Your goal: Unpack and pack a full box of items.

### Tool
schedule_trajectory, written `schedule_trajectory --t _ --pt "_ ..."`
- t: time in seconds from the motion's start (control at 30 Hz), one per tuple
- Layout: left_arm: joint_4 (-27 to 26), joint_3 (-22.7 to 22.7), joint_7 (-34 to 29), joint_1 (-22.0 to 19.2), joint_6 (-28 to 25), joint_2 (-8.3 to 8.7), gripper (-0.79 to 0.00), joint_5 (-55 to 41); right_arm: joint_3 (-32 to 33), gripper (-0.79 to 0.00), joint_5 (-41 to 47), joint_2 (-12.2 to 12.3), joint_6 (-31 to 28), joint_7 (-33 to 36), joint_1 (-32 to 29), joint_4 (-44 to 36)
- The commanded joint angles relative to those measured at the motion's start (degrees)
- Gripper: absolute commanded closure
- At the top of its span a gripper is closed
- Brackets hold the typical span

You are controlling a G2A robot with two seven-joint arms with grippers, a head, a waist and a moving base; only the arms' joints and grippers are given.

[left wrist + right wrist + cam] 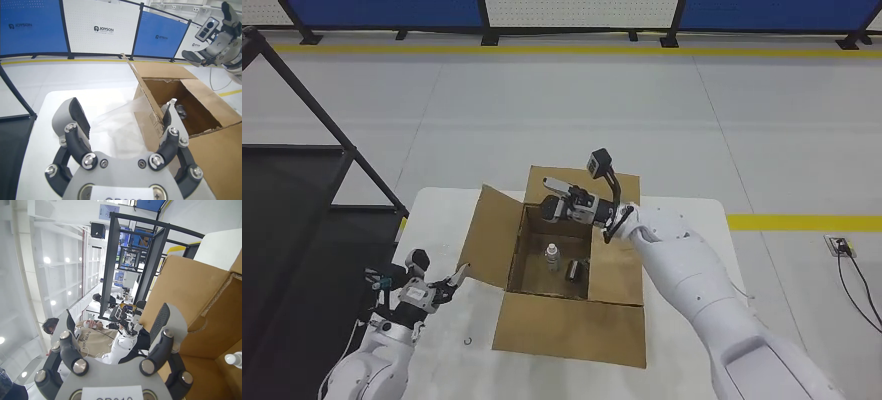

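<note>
— Box is open on the worktop, with a bottle and a dark thing inside.
— Unpacking, I think. Right arm hangs over the far edge, jaws wide, holding nothing.
— Left arm sits beside the box, jaws wide and empty too.
— Next: dip in for the bottle.

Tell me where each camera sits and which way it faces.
Top view: above the arms, looking down at the table and open box; both arms show.
Left wrist view: on the left arm, facing the box's side, own open jaws in front.
Right wrist view: over the box's far edge, facing past a flap; own open jaws show.
Shared: the white bottle in the box, in all three.
</note>
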Motion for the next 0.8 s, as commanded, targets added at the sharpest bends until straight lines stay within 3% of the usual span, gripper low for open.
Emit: schedule_trajectory --t 0.0,0.33,0.77 --pt "1.3 -0.5 -0.5 0.0 0.0 0.04 -0.785 -0.1 0.8 -0.785 -0.2 0.6 -0.5 -0.1 -0.4 -0.4" --pt "9.3 0.5 -6.4 -2.9 -2.6 0.15 -0.785 0.0 4.6 -0.785 -2.4 3.9 -2.6 0.7 -3.7 -4.4" --pt "12.9 2.3 -10.3 -5.4 -4.1 0.20 -0.785 1.5 8.6 -0.785 -6.2 7.4 -2.5 1.0 -9.3 -13.4"
